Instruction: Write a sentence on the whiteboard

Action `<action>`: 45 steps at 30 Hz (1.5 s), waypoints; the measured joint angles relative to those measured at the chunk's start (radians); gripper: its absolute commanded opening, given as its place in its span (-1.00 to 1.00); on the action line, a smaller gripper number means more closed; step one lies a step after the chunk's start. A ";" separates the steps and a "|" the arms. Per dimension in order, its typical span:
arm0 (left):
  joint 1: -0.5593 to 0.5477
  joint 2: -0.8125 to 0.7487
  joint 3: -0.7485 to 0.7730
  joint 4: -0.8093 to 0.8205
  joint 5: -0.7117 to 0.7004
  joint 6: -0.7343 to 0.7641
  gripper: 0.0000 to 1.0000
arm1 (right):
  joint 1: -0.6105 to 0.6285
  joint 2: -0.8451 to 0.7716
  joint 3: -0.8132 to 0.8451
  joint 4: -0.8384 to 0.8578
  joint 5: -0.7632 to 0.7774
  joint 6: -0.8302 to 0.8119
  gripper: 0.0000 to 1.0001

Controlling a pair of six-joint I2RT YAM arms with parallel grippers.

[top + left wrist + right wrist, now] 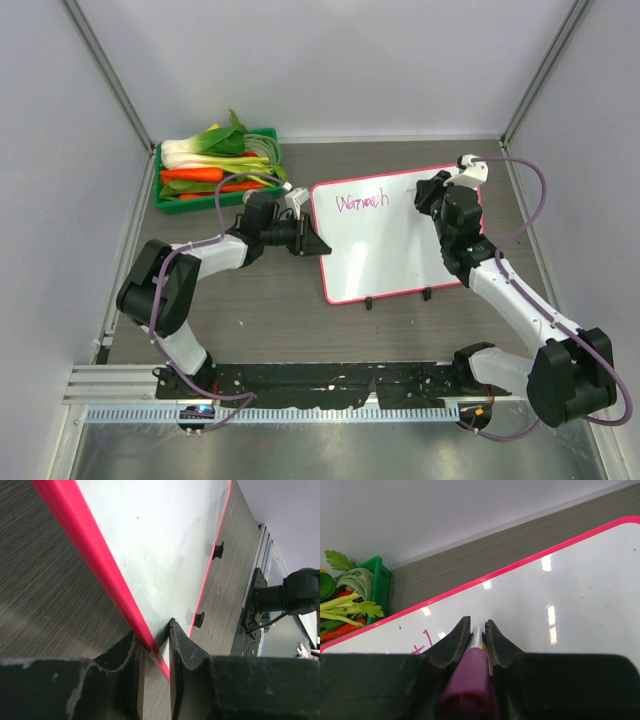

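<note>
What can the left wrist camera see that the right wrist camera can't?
Only the left wrist camera shows the left claw pinching the pink edge of the whiteboard, plus its two black feet. Only the right wrist camera shows the right claw holding a purple marker, pink writing, and a green crate of vegetables. Both show the whiteboard and the table.

Robot lab cell: plain white walls (330, 60), aluminium corner posts (110, 72), black mounting rail (320, 378)
</note>
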 measured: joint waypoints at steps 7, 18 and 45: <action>-0.001 0.001 0.000 -0.004 -0.002 0.000 -1.00 | -0.016 0.035 0.000 0.010 0.004 0.005 -0.98; -0.001 0.002 0.000 -0.005 -0.002 0.000 -1.00 | -0.025 0.040 -0.006 0.030 0.000 0.009 -0.97; -0.001 0.002 0.000 -0.004 0.000 0.000 -1.00 | -0.029 -0.050 -0.079 -0.014 -0.041 0.024 -0.97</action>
